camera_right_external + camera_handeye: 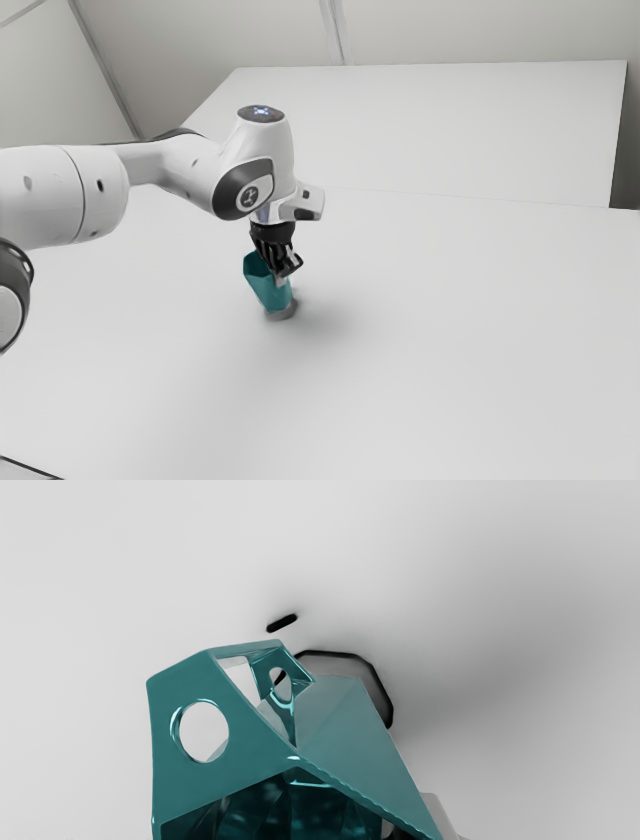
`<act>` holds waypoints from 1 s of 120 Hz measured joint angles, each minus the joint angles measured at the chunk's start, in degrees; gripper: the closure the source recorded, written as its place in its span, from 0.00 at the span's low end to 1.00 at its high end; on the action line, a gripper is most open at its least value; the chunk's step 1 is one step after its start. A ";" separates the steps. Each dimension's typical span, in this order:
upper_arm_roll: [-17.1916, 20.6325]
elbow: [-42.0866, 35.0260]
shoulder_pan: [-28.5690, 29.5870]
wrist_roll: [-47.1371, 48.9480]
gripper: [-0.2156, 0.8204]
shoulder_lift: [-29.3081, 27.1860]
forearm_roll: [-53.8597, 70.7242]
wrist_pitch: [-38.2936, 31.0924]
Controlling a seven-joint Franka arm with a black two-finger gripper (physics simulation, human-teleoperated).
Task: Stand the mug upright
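Exterior view, left to right. White arm (95, 190) reaching in from the left, bent downward at the wrist above the table (450, 340). Next, teal mug (264, 287), under the hand: tilted, not upright; mouth end raised and turned toward the exterior view's left, narrower lower end down toward the right. Grey patch (281, 310) at that lower end. Overlapping the mug's right side in this view, black gripper (284, 270), pointing down, close in at the mug's upper part. Grip state: clenched on the mug. Farther right, broad white tabletop with soft shading near the mug; beyond it, at the back, a second white surface (430, 110).

Wrist view. Mug close under the gripper, dark hollow interior visible past the angular rim. Flat-faced teal part with a round opening, extending from the mug; probably the handle, though hard to judge at this angle. Second, smaller round opening deeper in. Black-edged grey patch partly behind the mug. Short black mark (281, 623) just beside the pierced part.
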State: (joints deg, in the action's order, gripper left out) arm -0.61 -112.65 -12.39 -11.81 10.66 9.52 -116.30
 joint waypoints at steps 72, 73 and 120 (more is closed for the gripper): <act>-0.01 0.73 0.43 1.13 0.87 2.32 -2.28 -0.88; -0.01 0.72 0.43 1.12 0.85 2.32 -2.29 -0.88; -0.01 0.40 0.04 0.84 0.32 0.01 -2.27 -0.72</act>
State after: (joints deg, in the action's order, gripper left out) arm -0.62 -112.25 -12.35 -10.98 10.67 7.25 -117.02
